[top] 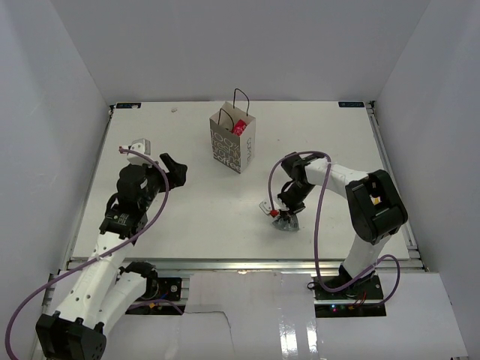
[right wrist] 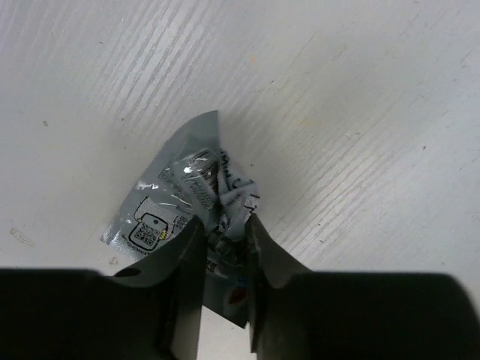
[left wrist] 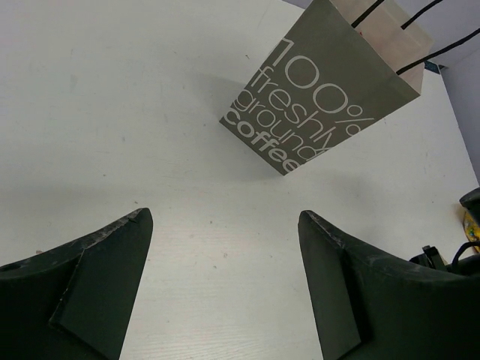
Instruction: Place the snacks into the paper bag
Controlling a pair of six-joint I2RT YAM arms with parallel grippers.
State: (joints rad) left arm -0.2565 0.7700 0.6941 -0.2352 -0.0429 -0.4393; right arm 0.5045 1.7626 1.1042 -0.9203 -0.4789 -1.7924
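The right hand (right wrist: pixel 225 225) is closed on the silver-grey packet (right wrist: pixel 172 195). Its two dark fingers (right wrist: pixel 187 255) stand nearly together, and a crumpled fold of the wrapper is pinched between their tips. The rest of the packet is spread flat on the worktop (right wrist: pixel 360 90) ahead of the fingers. A small square printed code and fine black print can be seen on the foil, but no word can be read. In the top view the right hand (top: pixel 287 212) and the packet (top: pixel 283 223) are located right of the worktop's middle, nearer the near edge than the far edge.

The left hand (left wrist: pixel 223 217) is held wide open. Nothing is gripped or touched, and bare worktop is seen between its fingers. In the top view the left hand (top: pixel 174 166) is positioned over the left half of the worktop (top: pixel 202 217), well apart from the packet.

The paper bag (left wrist: pixel 322 97) is seen ahead of the left hand and is lettered in white "100% freshly ground coffee". It is stood upright (top: pixel 231 142) near the far edge, about midway between the left and right edges. Thin black handles (top: pixel 241 97) rise from its open mouth. A red packet (top: pixel 240 127) is visible inside, at the top of the bag.
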